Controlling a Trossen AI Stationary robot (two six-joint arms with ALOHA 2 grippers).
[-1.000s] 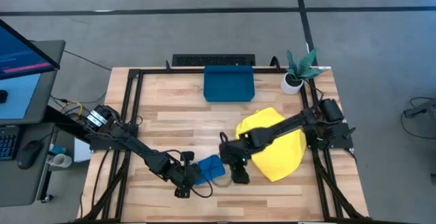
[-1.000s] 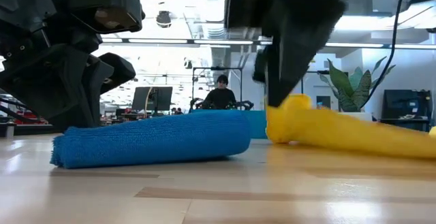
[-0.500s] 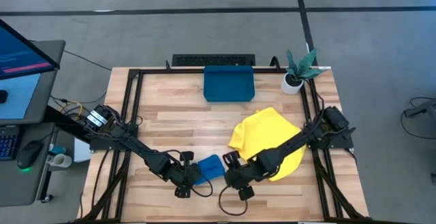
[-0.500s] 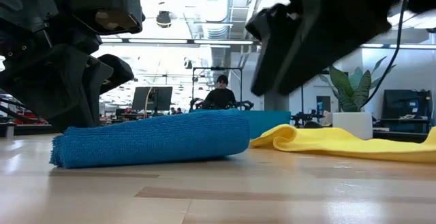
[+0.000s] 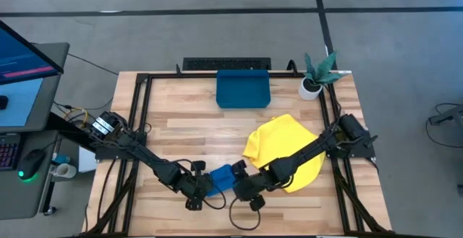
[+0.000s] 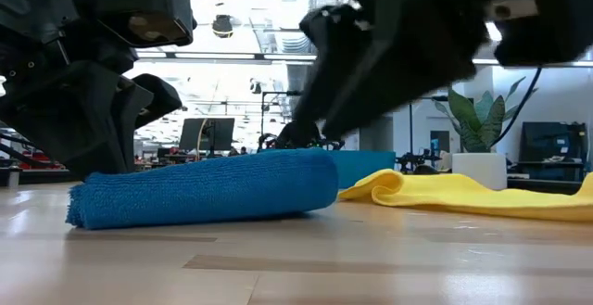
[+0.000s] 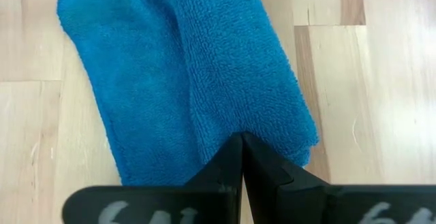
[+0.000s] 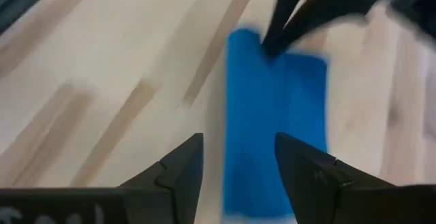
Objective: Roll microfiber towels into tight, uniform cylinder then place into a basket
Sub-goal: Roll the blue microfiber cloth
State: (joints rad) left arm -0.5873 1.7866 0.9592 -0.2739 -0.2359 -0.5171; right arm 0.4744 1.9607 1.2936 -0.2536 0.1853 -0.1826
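Microfiber is what I'm handling, so I expect it to be light, limp and springy: the rolled blue towel will likely loosen the moment pressure comes off, and its nap should grip the wooden table rather than slide. My left gripper has its fingers pinched fully together at one end of that roll, the tips pressed on the cloth's edge; whether any fabric is caught between them I cannot tell. In the left wrist view the roll runs straight ahead of those fingers, with a looser flap lying alongside the tighter fold. My right gripper hangs half open and empty just above the opposite end, with the blue roll directly ahead between its fingers. I judge the best hold is across the roll's middle, over the free edge, squeezing firmly enough to trap all the layers, since an end grip would probably let the rest sag or unwind. The yellow towel lies crumpled and unrolled just behind the right gripper, under that arm. The teal basket sits empty well beyond both grippers, at the far edge of the table.
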